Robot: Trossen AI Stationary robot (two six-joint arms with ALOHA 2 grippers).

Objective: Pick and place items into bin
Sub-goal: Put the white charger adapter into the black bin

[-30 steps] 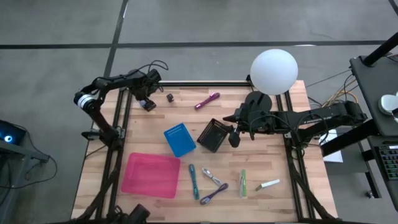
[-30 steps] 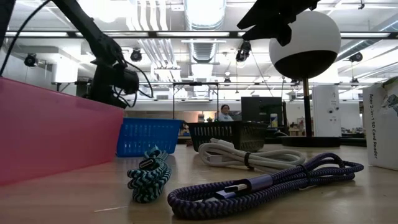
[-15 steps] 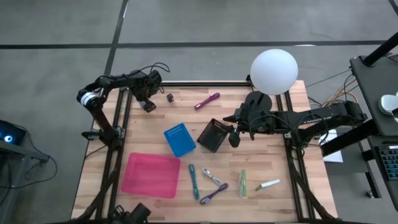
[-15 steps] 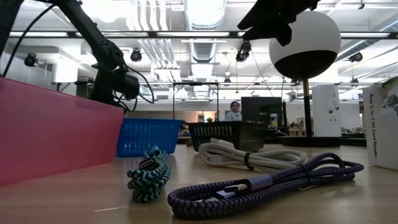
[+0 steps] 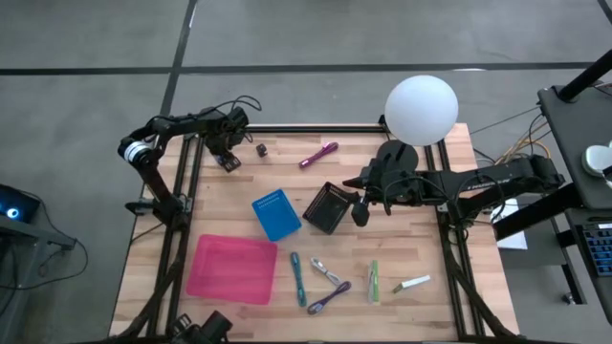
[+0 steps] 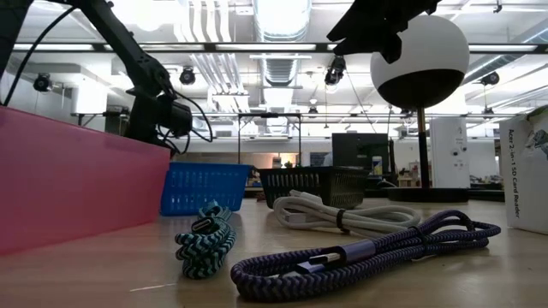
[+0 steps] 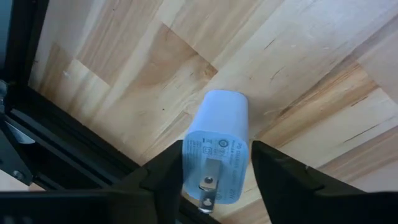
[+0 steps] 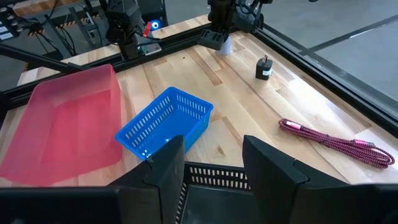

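Observation:
My left gripper (image 5: pixel 228 156) is at the table's far left corner, closing on a lilac-white charger plug (image 7: pixel 217 134) whose two metal prongs face the wrist camera. My right gripper (image 5: pixel 360 210) hangs open and holds nothing, just right of a dark mesh basket (image 5: pixel 326 206). Lying flat on the table are a magenta cable (image 5: pixel 318 154), a small black adapter (image 5: pixel 261 149), a teal cable (image 5: pixel 297 272), a white cable (image 5: pixel 325 270), a purple cable (image 5: pixel 328 298), a green item (image 5: pixel 374 280) and a white stick (image 5: pixel 415 283). The pink bin (image 5: pixel 232 268) sits near the left front. My left gripper is closing on the charger plug's two long sides near its pronged end (image 7: pixel 214 165), one finger (image 7: pixel 165 177) on each side. The fingers come from above, pointing down. The plug stands upright with its prongs up. I cannot tell whether its far end is off the wood.
A blue basket (image 5: pixel 276 213) stands beside the dark one at mid-table. The white globe lamp (image 5: pixel 421 110) rises at the far right, next to my right arm. Black frame rails (image 7: pixel 68 155) run along the table edge close to my left gripper.
My left arm has shifted a little over the plug, and in the low view its gripper has sunk slightly. My right arm and the loose things have kept still.

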